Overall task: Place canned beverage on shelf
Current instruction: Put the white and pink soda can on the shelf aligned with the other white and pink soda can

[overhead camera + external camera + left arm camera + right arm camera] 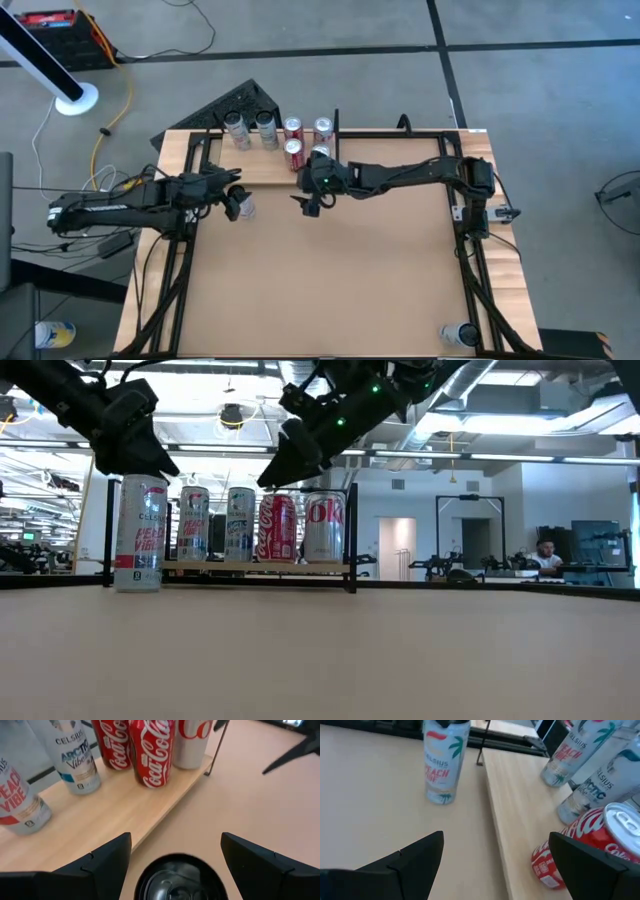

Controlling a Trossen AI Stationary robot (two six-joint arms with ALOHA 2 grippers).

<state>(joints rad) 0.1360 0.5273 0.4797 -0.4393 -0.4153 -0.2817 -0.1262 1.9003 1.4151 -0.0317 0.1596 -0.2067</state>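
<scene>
Fingers of the left gripper (pixel 172 857) spread above the can (pixel 243 207) near the shelf (pixel 270 168); descend centred, then close squarely.

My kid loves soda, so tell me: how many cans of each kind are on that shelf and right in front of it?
Celsius cans: 3, two on the shelf, one on the table
Red Cokes: 2
Silver Coke: 1
Back can, kind unclear: 1
Total: 7

Tan table (pixel 330 280) w/ wood shelf (pixel 265 168): six cans on shelf, two cans (pixel 243 207) on table.
</scene>
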